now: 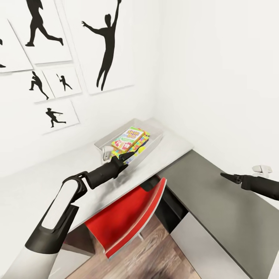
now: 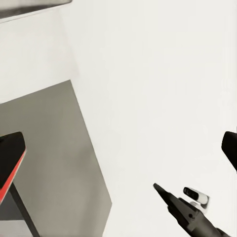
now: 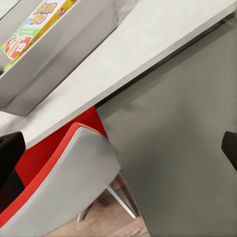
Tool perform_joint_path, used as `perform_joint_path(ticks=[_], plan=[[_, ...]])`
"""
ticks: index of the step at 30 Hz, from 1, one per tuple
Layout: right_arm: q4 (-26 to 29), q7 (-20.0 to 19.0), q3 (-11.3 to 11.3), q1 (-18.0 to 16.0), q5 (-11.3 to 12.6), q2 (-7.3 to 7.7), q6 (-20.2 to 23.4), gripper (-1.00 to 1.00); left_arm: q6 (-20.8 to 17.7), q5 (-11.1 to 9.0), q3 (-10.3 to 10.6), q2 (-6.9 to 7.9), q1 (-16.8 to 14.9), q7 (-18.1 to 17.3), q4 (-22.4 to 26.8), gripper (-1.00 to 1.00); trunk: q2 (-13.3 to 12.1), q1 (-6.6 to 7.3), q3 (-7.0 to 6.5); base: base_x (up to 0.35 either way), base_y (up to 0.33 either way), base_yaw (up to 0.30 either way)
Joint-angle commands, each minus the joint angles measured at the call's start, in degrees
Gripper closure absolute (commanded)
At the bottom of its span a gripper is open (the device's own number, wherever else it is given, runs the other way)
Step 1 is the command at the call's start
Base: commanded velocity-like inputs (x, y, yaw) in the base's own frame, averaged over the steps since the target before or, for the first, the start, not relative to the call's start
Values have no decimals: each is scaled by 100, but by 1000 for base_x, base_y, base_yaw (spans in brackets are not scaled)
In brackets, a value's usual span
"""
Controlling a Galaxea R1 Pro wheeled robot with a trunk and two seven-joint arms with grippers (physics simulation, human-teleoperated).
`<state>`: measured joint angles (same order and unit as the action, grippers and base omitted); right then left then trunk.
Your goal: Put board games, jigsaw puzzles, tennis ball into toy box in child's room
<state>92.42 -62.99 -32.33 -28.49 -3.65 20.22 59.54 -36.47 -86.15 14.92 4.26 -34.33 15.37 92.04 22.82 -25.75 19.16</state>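
The toy box (image 1: 155, 136) is a shallow grey tray on the table (image 1: 46, 182) by the wall corner. A SKIP-BO board game (image 1: 128, 138) lies in it on top of a multicoloured jigsaw puzzle (image 1: 142, 144). My left gripper (image 1: 126, 156) is at the tray's near wall, open and holding nothing. Off to the right, my right gripper (image 1: 226, 176) hovers over the lower cabinet. Its fingers (image 3: 10, 148) stand wide apart and empty in the right wrist view. That view also has the toy box (image 3: 54, 64) and the SKIP-BO box (image 3: 34, 24). The tennis ball and the bed are out of view.
A red chair (image 1: 124, 217) is tucked under the table's front edge. The lower dark grey cabinet top (image 1: 217, 205) runs along the right wall. Baseball silhouette pictures (image 1: 106, 46) hang above the table. Wood floor (image 1: 155, 255) lies below.
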Motion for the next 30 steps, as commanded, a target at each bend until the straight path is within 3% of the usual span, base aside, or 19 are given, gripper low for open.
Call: perform_joint_path(ticks=[1, 22, 30], plan=[[4, -46, -5, -7, -39, 0, 37, -100, 0, -60, -1, 6, -2, 43, 7, -100, 10, -4, 1, 0, 0, 0], [4, -46, 93, -7, -41, 0, 34, -100, -1, -60, -30, 52, 22, -1, 7, -100, 10, -4, -196, -3, 0, 0], [4, -46, 115, -7, -43, 0, 34, -100, -1, -60, -32, 80, 22, -8, 7, -100, 10, -4, -271, -160, 0, 0]])
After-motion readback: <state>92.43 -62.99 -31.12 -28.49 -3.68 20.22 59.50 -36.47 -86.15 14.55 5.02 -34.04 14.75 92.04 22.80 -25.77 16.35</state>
